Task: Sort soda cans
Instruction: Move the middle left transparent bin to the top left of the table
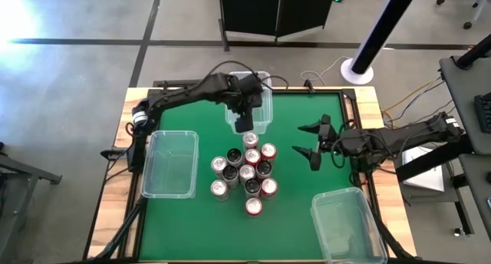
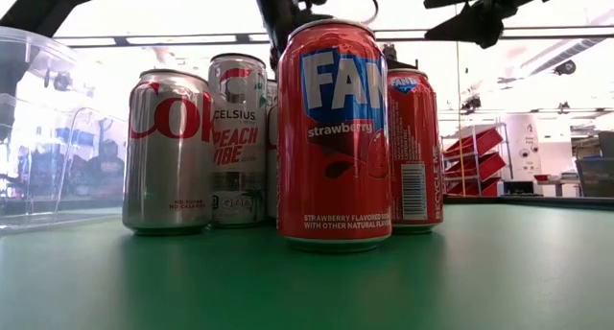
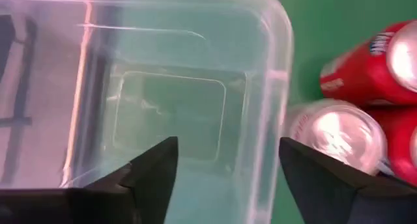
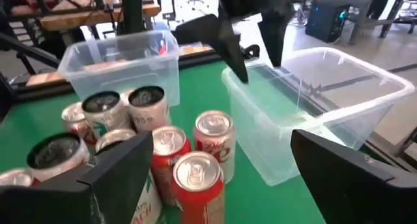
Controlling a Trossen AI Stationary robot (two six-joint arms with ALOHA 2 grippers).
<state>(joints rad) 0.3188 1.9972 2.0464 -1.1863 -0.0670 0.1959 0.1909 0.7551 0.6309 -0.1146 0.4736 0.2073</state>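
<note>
Standing closest in the low view, a red Fanta strawberry can [image 2: 334, 133] fronts the soda cans [image 1: 247, 172], which cluster upright and tightly packed at the middle of the green table [image 1: 307, 218]. Beside it in that view stand a silver Coke can [image 2: 167, 151], a Celsius peach can [image 2: 240, 138] and a second red Fanta can [image 2: 414, 148] just behind. From above, the cluster mixes red, silver and dark-topped cans, none of them inside a container.

Three clear plastic bins surround the group: a left bin [image 1: 169, 163] just beside the cans, a near-right bin [image 1: 349, 222] set well apart toward the table's corner, and a far bin [image 1: 265, 114] beyond the cluster at the back edge.

The left gripper [image 1: 245, 123] hangs over the far bin's near wall, just beyond the cans; its fingers [image 3: 153, 175] are spread wide with nothing between them, the bin's clear wall and two can tops showing past them. The right gripper [image 1: 313, 145] waits to the right of the cluster, above bare green table, its fingers [image 4: 120, 175] also spread wide and empty, pointing toward the cans.
</note>
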